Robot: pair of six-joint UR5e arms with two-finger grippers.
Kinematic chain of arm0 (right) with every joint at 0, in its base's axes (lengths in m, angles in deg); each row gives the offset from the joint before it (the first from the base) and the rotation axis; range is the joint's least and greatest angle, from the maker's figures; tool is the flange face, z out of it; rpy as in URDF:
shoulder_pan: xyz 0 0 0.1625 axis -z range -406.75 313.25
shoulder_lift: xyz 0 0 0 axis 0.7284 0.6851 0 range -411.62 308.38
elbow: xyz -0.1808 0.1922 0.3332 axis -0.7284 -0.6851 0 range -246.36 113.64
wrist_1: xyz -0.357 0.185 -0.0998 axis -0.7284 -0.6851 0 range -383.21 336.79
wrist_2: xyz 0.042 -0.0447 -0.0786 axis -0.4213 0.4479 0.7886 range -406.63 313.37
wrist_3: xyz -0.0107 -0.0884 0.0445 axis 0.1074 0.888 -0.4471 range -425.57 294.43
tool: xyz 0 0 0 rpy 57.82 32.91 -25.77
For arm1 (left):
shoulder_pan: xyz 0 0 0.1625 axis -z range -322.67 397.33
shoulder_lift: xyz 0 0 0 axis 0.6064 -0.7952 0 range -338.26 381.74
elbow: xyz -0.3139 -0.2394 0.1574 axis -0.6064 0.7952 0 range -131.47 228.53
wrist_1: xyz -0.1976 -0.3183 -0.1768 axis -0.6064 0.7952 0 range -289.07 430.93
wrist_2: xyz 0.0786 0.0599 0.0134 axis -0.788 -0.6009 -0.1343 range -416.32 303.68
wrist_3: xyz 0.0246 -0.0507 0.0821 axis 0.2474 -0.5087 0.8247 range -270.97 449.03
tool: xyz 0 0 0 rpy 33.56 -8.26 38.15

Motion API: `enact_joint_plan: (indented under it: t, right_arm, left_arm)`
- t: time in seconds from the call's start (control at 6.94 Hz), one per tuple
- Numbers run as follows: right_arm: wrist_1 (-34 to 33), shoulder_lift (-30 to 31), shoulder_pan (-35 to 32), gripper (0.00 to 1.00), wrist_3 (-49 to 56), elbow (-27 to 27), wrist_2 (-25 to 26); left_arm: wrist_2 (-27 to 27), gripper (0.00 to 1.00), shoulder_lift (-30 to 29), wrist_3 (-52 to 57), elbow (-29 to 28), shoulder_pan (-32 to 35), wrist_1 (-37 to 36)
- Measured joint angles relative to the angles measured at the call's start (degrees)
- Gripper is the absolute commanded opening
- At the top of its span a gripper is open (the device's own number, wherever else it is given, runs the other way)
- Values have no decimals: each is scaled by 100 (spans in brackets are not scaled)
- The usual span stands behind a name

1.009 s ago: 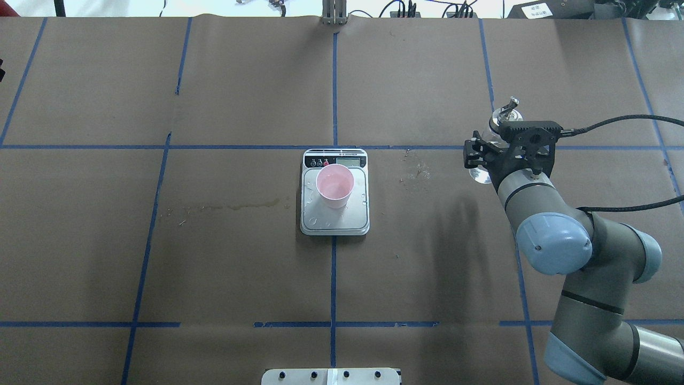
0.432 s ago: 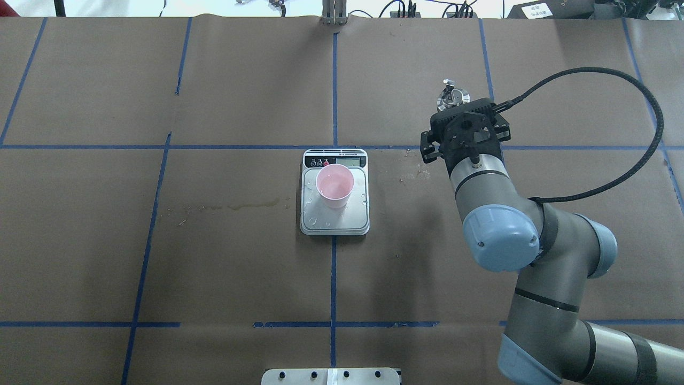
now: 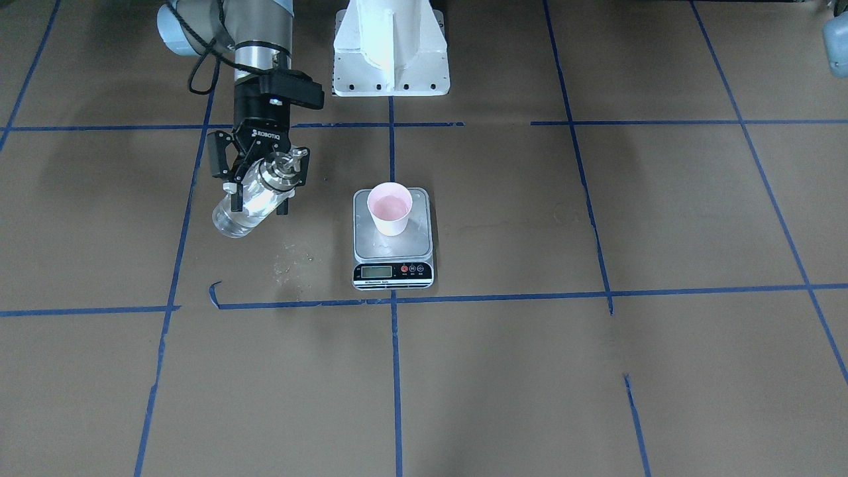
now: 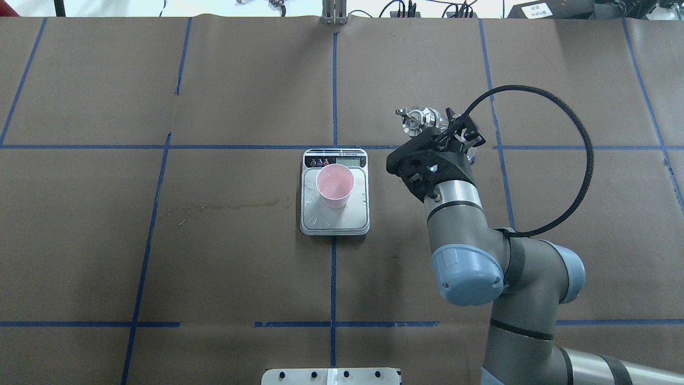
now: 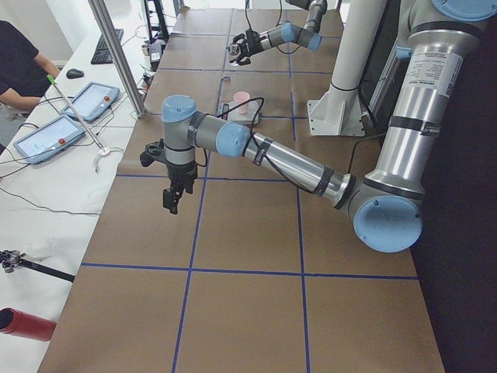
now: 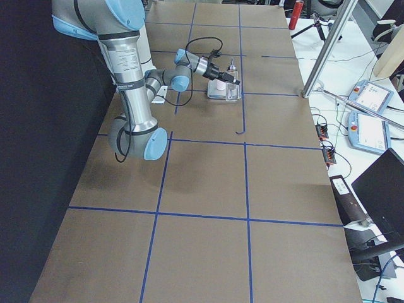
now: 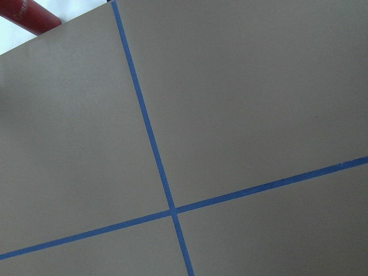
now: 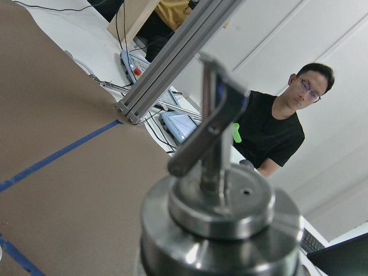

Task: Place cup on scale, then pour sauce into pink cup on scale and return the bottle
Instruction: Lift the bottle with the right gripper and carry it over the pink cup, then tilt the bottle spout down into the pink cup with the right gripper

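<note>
Glass bottle, right tool | body visible frontally | mostly hidden overhead

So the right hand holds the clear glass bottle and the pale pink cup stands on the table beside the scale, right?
No: the overhead view shows the pale pink cup standing on the flat silver scale; the right hand does hold the clear glass bottle.

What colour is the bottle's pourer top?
Shiny silver metal; the pourer top shows best in the right wrist view.
</note>
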Motion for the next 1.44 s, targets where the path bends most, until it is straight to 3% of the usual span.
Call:
enact_joint_plan:
  t: [0.29, 0.58, 1.01, 1.44]
  right_arm:
    - [-35, -211, 288, 0, 957, -349, 957]
    - [-44, -265, 370, 0, 1469, -731, 1447]
    - [-42, -491, 458, 0, 1717, -1528, 1845]
    - [-46, -739, 489, 0, 2662, -1818, 2140]
  left_arm:
    - [307, 100, 536, 47, -419, 19, 1027]
    - [643, 100, 853, 7, -588, 44, 1415]
    - [745, 100, 812, -253, -573, 59, 1475]
    - [735, 100, 818, -265, -602, 77, 1704]
